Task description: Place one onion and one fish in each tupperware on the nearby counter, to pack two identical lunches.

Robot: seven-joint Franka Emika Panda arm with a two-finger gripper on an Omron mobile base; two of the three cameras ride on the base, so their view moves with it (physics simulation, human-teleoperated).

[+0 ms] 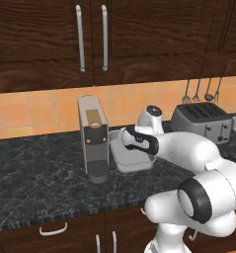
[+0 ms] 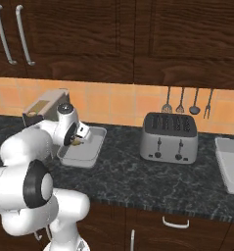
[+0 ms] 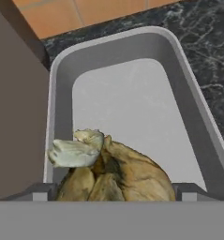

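Observation:
A brown onion [image 3: 118, 173] with a pale papery top sits between my gripper's [image 3: 113, 192] two finger tips, which press its sides. In the right base view the gripper [image 2: 78, 139] hangs with the onion [image 2: 77, 142] just over a grey tupperware [image 2: 86, 156], whose floor is bare. This tupperware [image 1: 132, 165] stands on the counter [image 1: 40, 168] beside the coffee machine. A second tupperware [image 2: 226, 164] lies at the far right of the counter [image 2: 128, 176], with brownish contents cut off by the frame edge that I cannot identify. The fish is out of view.
A tall grey coffee machine [image 1: 93, 138] stands directly left of the near tupperware, close to its wall [image 3: 62, 93]. A silver toaster [image 2: 168, 137] sits between the two containers. Utensils [image 2: 187, 103] hang on the tiled wall, under dark upper cabinets.

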